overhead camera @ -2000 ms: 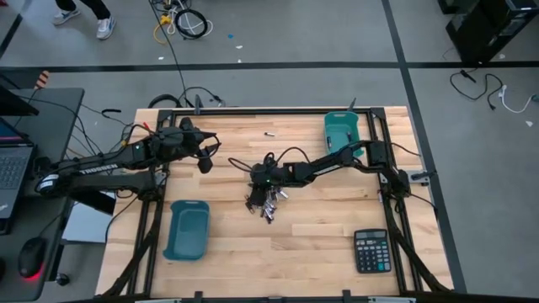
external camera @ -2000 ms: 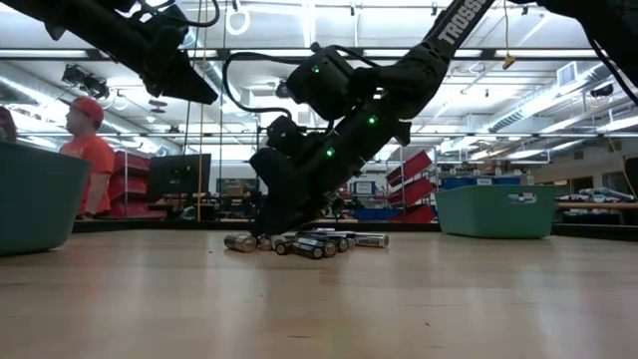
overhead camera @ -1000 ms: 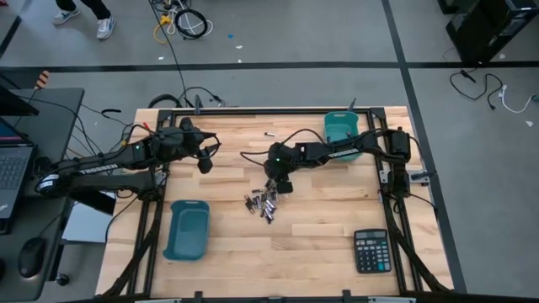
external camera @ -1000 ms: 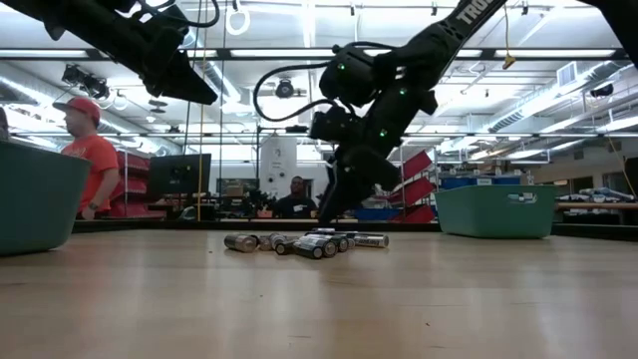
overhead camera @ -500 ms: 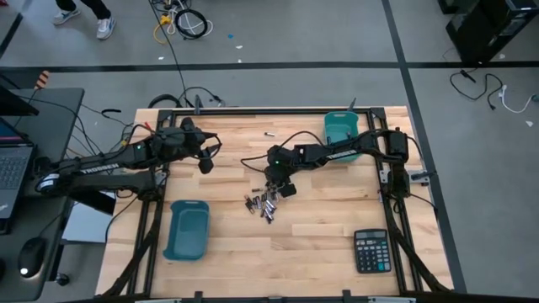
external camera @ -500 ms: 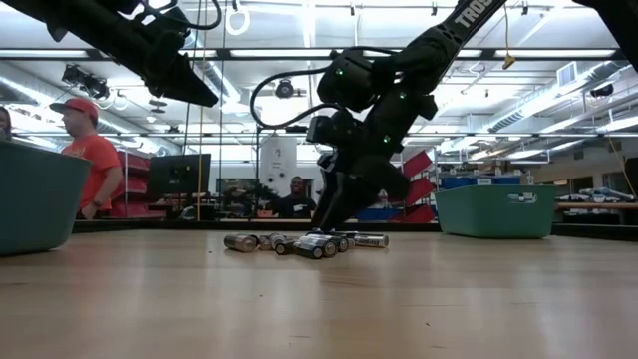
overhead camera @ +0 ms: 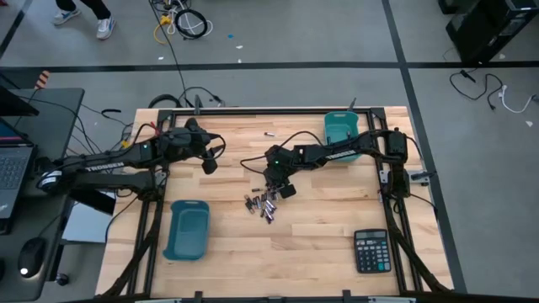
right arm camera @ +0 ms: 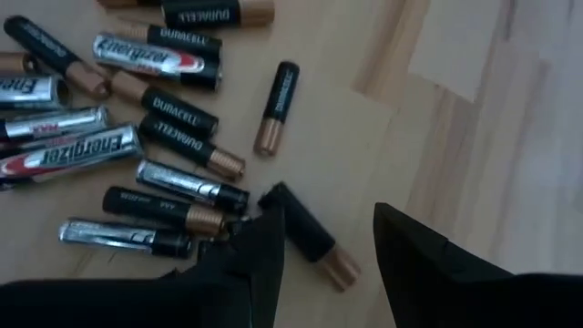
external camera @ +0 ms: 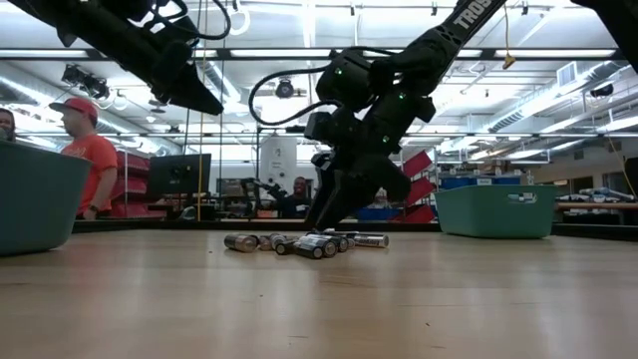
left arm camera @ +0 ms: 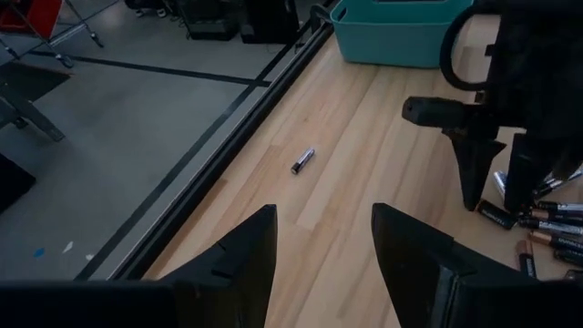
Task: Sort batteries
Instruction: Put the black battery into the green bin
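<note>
The batteries lie in a loose pile of several black, copper and silver cells on the wooden table's middle, also low in the low view. My right gripper is open and points down at the pile's far right edge. In the right wrist view its fingers stand on either side of one black-and-copper battery that lies flat; I see no touch. One lone battery rests near the far edge. My left gripper is open, raised over the far left of the table.
A teal bin sits near the left near corner and another teal bin at the far right. A black calculator lies at the near right. Bare wood lies around the pile. A person in a red shirt stands behind the table.
My right gripper has moved sideways from above the pile toward its far right edge, its fingertips now just over the batteries. My left gripper has shifted slightly toward the table's right. The batteries have stayed where they were.
</note>
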`<state>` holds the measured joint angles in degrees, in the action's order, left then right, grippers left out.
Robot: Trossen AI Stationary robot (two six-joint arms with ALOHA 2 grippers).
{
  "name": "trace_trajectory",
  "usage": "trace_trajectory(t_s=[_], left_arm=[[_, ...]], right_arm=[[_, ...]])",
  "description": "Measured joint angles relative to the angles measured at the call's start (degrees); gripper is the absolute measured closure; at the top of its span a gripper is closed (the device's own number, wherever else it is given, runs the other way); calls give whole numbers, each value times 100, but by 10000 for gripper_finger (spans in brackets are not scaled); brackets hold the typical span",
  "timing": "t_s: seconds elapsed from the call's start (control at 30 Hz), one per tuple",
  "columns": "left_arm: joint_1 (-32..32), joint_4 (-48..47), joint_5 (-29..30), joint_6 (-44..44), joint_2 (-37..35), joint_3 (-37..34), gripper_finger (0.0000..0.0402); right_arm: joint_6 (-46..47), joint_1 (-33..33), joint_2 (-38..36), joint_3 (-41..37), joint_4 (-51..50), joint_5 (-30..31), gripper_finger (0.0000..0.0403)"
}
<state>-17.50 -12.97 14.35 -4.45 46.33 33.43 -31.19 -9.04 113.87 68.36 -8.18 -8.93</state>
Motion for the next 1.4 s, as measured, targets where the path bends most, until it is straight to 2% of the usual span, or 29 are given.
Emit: trace_trajectory(t_s=[0.5,0.6,0.8,1.07,1.2,1.4], left_arm=[[-1,98,0,-108,76,0,220],[0,157,2,-131,76,0,220],[0,189,1,-132,76,0,220],[0,196,0,-131,76,0,220],[0,205,0,-129,76,0,220],[-2,252,0,-129,76,0,220]], right_arm=[[324,-13,288,11,113,-166,257],[470,-20,288,11,68,-172,284],[707,-17,293,10,70,-162,376],[1051,-29,233,-4,150,-20,377],[1111,-53,14,-24,76,308,377],[2015,-192,-529,-19,20,723,371]])
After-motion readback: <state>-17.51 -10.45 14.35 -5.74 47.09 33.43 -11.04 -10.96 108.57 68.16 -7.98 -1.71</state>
